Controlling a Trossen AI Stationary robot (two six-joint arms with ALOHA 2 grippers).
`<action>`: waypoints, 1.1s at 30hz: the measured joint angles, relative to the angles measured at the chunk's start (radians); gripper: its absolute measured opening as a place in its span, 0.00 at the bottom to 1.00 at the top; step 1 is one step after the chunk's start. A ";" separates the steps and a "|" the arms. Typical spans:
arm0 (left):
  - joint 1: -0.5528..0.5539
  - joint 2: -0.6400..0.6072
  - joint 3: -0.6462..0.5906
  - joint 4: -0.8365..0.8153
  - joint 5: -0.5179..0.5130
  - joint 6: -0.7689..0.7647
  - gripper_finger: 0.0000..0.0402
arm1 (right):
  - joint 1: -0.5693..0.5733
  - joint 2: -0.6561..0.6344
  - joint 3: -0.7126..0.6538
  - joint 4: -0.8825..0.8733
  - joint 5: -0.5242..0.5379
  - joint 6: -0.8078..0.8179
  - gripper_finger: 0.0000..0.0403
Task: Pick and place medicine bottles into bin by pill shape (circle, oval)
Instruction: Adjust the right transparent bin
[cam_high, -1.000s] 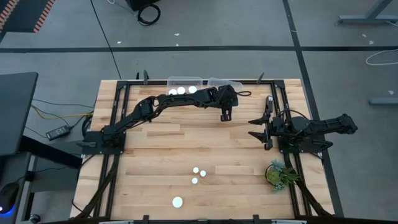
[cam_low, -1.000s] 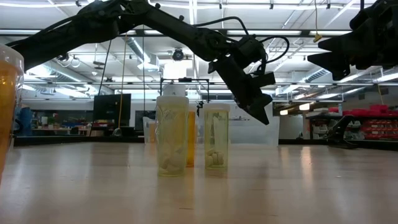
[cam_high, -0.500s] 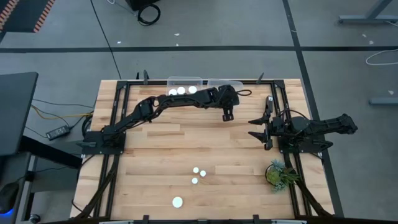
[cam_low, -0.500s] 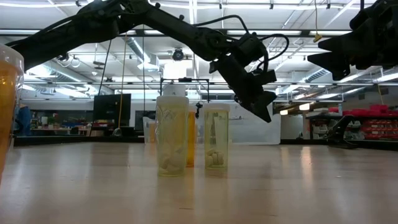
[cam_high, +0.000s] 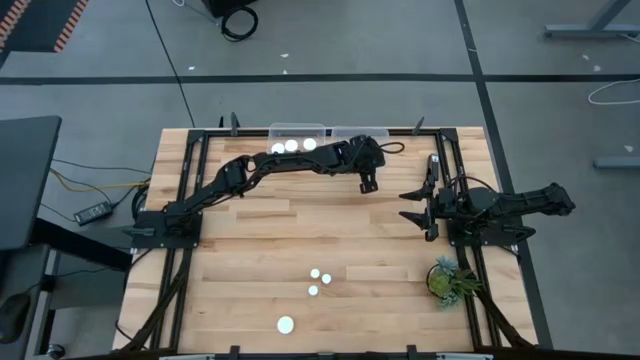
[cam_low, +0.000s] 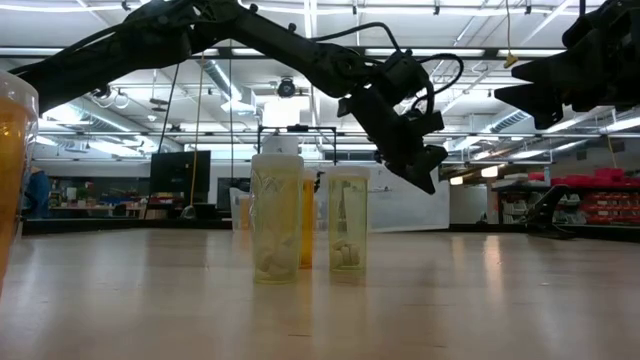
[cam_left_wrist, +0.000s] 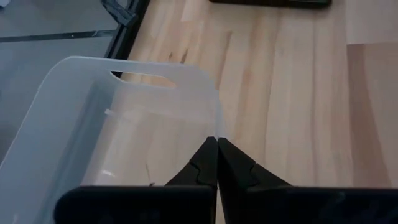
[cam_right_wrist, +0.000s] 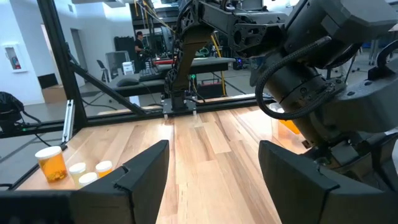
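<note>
Your left gripper (cam_high: 368, 183) hangs near the far edge of the table (cam_high: 250, 250), at the corner of the right-hand clear plastic bin (cam_high: 362, 133). In the left wrist view its fingers (cam_left_wrist: 205, 163) are pressed together with nothing between them, their tips right over that bin's near corner (cam_left_wrist: 214, 127). In the low view the same gripper (cam_low: 425, 180) points down and to the right, above and beyond the bottles standing in the foreground.

Your right gripper (cam_high: 418, 206) waits at the right side of the table, well apart from the bins. Its 2 fingers (cam_right_wrist: 146, 165) stand wide apart and hold nothing.

The medicine bottles sit in 2 places. In the left-hand clear bin (cam_high: 296, 130) you can see 3 white caps (cam_high: 291, 146) side by side. On the near half of the table 4 more bottles stand upright: 3 small-capped ones (cam_high: 318, 275) close together near the middle, and 1 larger-capped bottle (cam_high: 286, 324) nearer the front edge. The low view shows 2 of the small-capped ones as pale amber bottles (cam_low: 277, 215) holding pills at the bottom, and another orange bottle (cam_low: 12, 160) fills the left edge. You cannot tell the pill shapes from here.

A green plant (cam_high: 447, 278) stands at the table's right side.
</note>
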 joint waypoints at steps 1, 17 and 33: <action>-0.001 0.000 0.000 0.001 -0.009 0.000 0.02 | 0.000 0.000 0.000 0.000 0.000 0.000 0.63; -0.001 0.000 0.000 0.009 -0.059 -0.026 0.01 | 0.000 0.000 0.000 0.000 0.000 0.000 0.63; 0.011 0.000 0.000 0.012 -0.064 -0.034 0.08 | 0.000 0.000 0.000 0.000 0.000 0.000 0.63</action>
